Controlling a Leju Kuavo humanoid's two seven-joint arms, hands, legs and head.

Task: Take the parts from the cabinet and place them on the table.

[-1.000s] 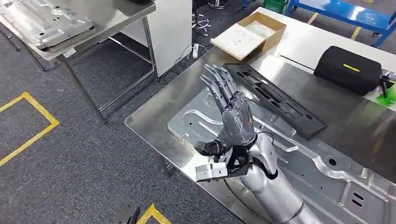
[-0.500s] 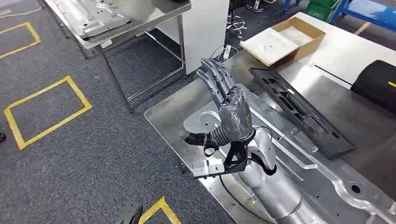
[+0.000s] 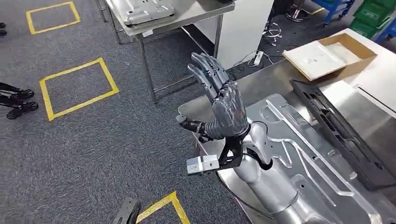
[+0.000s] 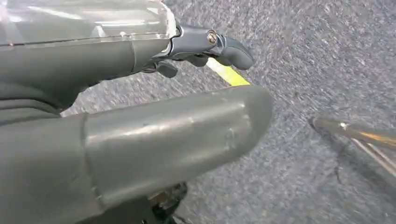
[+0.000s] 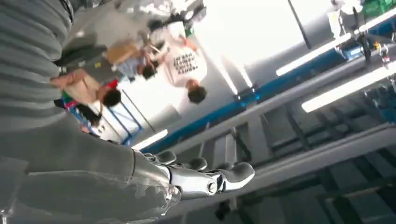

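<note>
My right hand (image 3: 219,100) is raised over the near corner of a steel table (image 3: 254,84), fingers spread and pointing up, holding nothing. On that table lie a large silver sheet-metal part (image 3: 303,154) and a long black plastic part (image 3: 343,133). In the right wrist view the hand's fingers (image 5: 205,179) stretch out against the ceiling. My left hand (image 4: 140,116) hangs over grey carpet, thumb and fingers apart with nothing between them. Another silver sheet-metal part (image 3: 142,9) lies on a second steel table (image 3: 187,16) further back.
An open cardboard box (image 3: 329,53) sits at the first table's far end. Yellow tape squares (image 3: 77,86) mark the grey carpet to the left. Dark legs of another robot (image 3: 14,98) reach in at the left edge. People (image 5: 182,65) stand in the right wrist view's background.
The whole picture has shifted right, so the camera has turned left; more carpet and the far table show. My right hand stays raised, fingers spread, holding nothing.
</note>
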